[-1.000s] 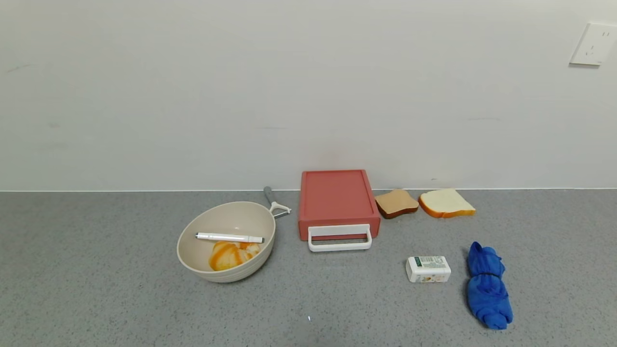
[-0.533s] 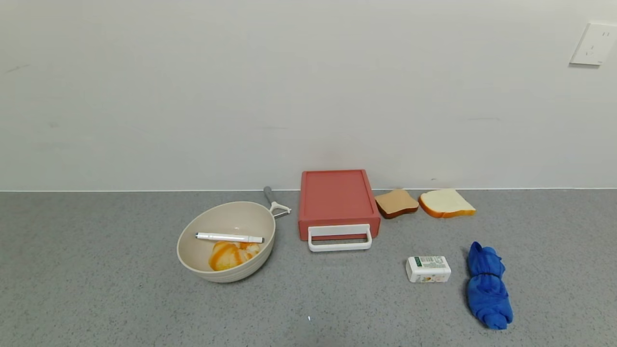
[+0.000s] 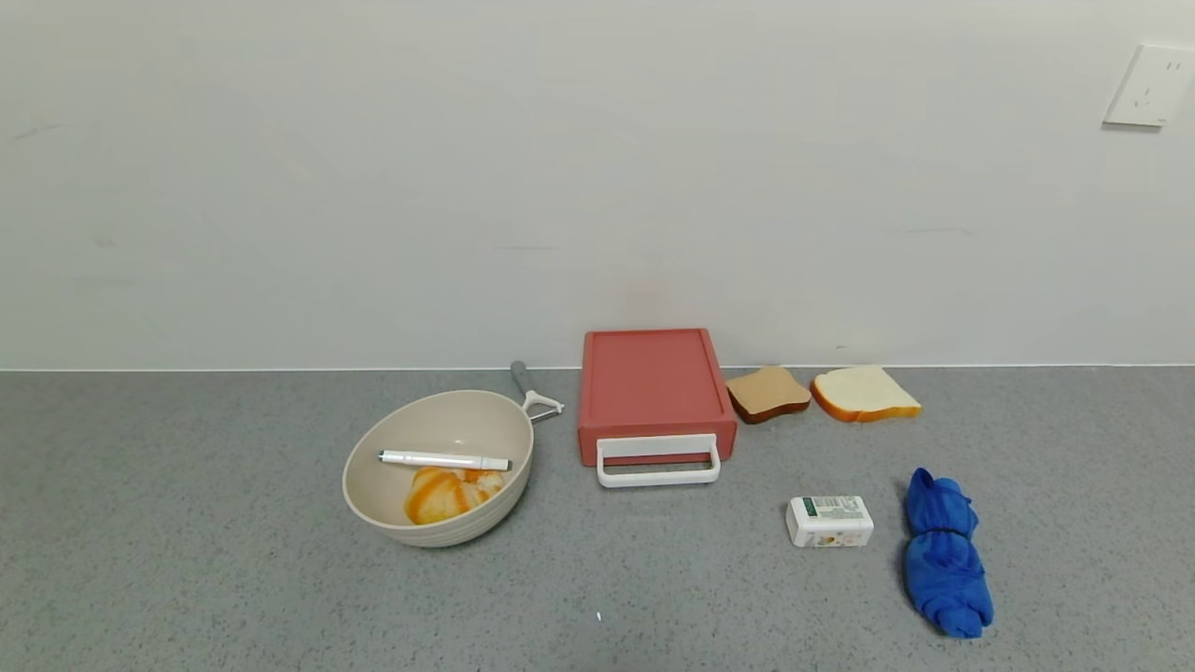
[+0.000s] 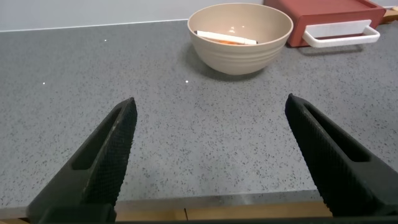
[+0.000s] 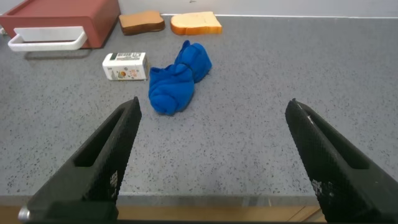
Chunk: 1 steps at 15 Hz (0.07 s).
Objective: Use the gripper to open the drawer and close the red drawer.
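The brick-red drawer (image 3: 653, 387) stands against the back wall at the table's middle, shut, with its white loop handle (image 3: 658, 462) facing me. It also shows in the left wrist view (image 4: 326, 15) and the right wrist view (image 5: 62, 18). Neither arm shows in the head view. My left gripper (image 4: 211, 112) is open and empty over the table's front edge, well short of the bowl. My right gripper (image 5: 214, 115) is open and empty over the front edge, short of the blue cloth.
A beige bowl (image 3: 437, 467) holding a white pen (image 3: 444, 460) and an orange-striped thing sits left of the drawer, a peeler (image 3: 532, 390) behind it. Two bread slices (image 3: 822, 394) lie right of the drawer. A small white box (image 3: 829, 521) and a blue cloth (image 3: 943, 553) lie front right.
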Available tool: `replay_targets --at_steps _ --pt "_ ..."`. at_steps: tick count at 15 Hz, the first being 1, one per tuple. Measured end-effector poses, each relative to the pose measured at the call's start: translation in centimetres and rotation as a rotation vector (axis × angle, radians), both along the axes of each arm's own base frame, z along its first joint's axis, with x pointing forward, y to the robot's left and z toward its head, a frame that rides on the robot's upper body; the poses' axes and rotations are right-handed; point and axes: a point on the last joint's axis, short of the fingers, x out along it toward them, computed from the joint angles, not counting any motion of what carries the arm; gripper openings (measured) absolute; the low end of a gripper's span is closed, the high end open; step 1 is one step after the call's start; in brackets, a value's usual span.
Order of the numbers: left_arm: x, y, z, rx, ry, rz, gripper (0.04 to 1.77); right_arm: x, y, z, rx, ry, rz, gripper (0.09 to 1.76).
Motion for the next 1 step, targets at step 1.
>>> replay_targets --at_steps 1 --pt "0.00 0.00 0.00 0.000 0.000 0.000 1.72 0.00 0.00 0.00 0.000 0.000 0.000 1.71"
